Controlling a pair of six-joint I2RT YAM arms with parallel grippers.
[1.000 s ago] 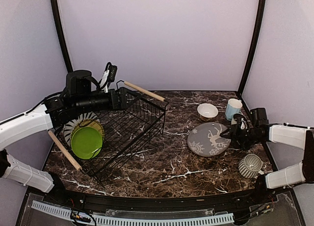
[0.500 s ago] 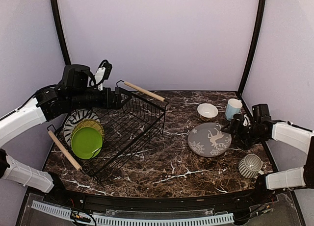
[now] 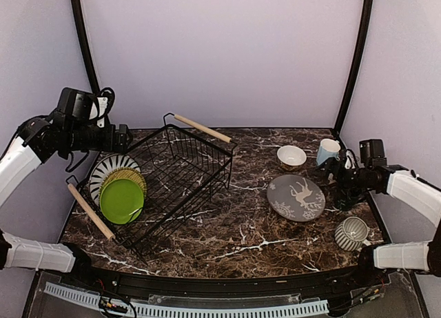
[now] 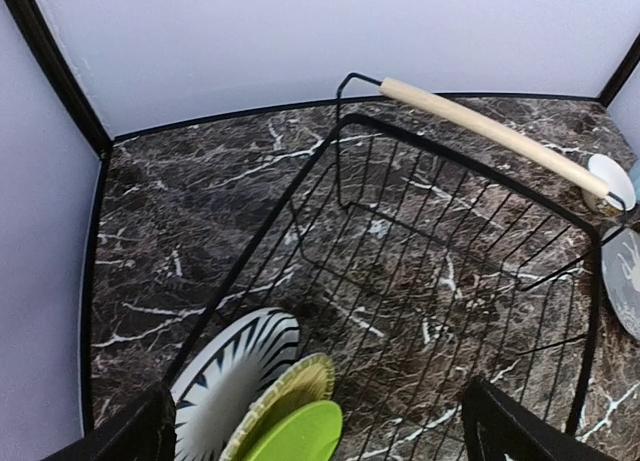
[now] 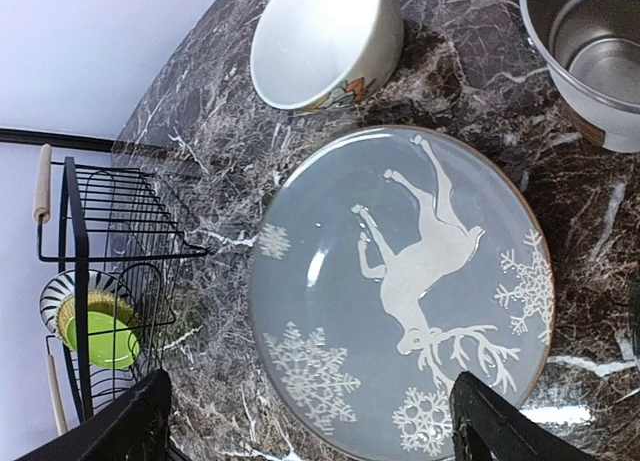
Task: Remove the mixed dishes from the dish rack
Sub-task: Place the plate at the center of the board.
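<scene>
three plates stand on edge in the lower-left end of the dish rack (image 3: 196, 167), lime green plate (image 3: 120, 199) foremost, just below the left end effector (image 3: 122, 137), spread wide and nearer. the right end effector (image 3: 332, 176), also spread, sits far right by the grey deer plate (image 3: 296, 197).

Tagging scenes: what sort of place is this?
Probably a lab robot cell, not a real kitchen: plain lilac backdrop walls, a dark marble-patterned tabletop, a black wire dish rack with wooden handles.
</scene>
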